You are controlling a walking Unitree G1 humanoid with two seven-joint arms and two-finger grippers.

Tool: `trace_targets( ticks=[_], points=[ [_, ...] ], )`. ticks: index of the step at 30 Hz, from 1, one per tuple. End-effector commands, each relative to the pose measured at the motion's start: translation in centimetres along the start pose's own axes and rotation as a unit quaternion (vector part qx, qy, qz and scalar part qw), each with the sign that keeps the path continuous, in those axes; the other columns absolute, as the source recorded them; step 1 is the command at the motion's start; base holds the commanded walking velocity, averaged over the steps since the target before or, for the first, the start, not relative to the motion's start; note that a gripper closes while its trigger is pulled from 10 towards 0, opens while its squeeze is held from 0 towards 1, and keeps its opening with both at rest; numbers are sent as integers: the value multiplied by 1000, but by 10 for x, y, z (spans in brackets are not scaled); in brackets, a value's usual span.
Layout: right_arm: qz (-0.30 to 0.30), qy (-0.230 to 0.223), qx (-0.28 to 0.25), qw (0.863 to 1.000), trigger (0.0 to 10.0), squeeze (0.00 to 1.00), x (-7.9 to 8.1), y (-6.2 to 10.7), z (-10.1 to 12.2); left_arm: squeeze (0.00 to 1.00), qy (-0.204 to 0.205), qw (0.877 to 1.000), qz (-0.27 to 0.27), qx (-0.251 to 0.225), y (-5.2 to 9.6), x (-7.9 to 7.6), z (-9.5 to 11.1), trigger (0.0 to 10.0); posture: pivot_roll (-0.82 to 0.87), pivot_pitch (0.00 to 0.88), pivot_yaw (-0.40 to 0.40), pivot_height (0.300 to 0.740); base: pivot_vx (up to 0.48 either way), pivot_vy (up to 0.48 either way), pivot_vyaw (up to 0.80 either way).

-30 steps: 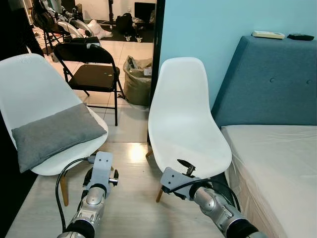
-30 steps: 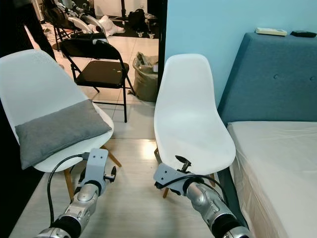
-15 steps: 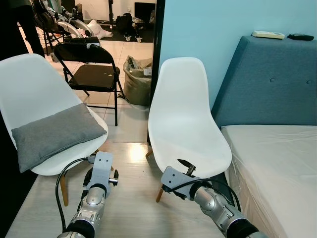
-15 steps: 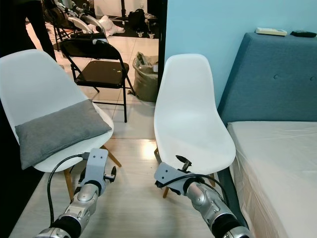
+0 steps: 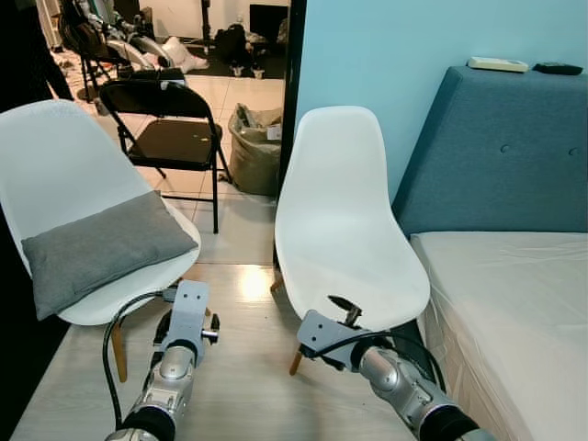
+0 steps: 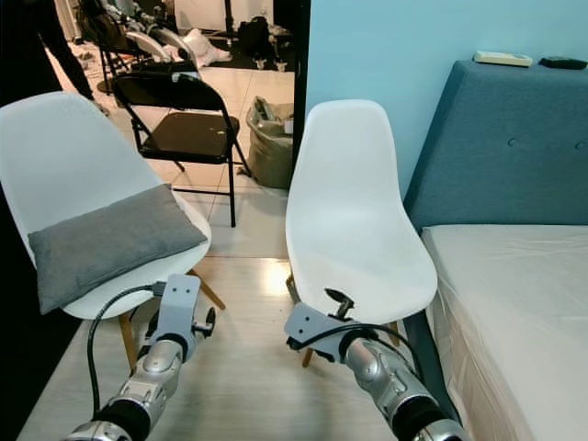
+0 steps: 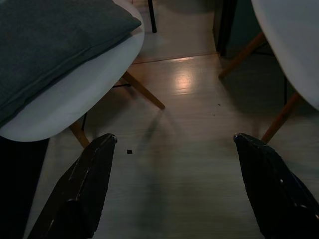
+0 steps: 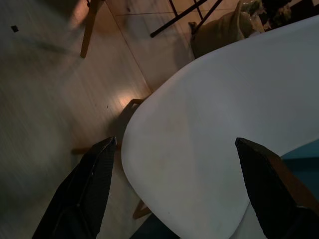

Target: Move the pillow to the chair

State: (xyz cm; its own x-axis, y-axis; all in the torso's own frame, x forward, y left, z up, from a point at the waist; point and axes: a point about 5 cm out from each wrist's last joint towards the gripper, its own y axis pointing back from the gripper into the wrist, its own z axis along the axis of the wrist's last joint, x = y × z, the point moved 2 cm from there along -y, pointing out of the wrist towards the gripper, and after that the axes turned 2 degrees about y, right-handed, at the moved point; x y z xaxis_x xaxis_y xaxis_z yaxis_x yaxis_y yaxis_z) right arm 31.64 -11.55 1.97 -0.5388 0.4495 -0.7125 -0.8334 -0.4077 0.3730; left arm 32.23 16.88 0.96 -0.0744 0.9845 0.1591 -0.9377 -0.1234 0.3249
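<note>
Grey pillow (image 5: 101,248) lying flat across the seat of the left white chair (image 5: 55,175), out at about ten o'clock from the robot, one end overhanging the seat edge on the left. Second white chair (image 5: 344,230) standing bare at about twelve to one o'clock, seat facing the robot, wooden legs on the pale wood floor (image 5: 239,377). Left gripper (image 7: 172,184) held low at about eleven o'clock, just short of the pillow chair's front edge, fingers spread wide and gripping nothing; seen along the wrist, pillow corner and seat rim beyond one finger, floor between the two. Right gripper (image 8: 172,189) held low in front of the bare chair, right at its front rim, fingers likewise splayed wide apart and empty, white seat shell spanning most of the gap between them. Beyond the chairs, at eleven to twelve o'clock, a black folding chair (image 5: 170,124) on tiled floor, with a stuffed greenish bag (image 5: 253,142) beside the dark door frame. At two o'clock, a bed (image 5: 524,322) with a pale cover and a blue padded headboard (image 5: 501,152) against the light blue wall (image 5: 404,55), a white remote (image 5: 497,64) and a dark one (image 5: 558,68) resting on top of the headboard
</note>
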Motion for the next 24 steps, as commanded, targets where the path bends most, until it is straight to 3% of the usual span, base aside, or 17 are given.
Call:
trace_targets(
  ticks=[1,24],
  points=[
    [4,3,9,1000,10000,0,2,0,-3,0,-4,1000,-3,12,0,1,-4,10000,-9,74,-34,740,0,0,0],
    [0,-17,10,1000,10000,0,-1,2,-6,0,1,1000,-1,12,1,-2,-5,10000,-16,59,-62,740,0,0,0]
  ],
)
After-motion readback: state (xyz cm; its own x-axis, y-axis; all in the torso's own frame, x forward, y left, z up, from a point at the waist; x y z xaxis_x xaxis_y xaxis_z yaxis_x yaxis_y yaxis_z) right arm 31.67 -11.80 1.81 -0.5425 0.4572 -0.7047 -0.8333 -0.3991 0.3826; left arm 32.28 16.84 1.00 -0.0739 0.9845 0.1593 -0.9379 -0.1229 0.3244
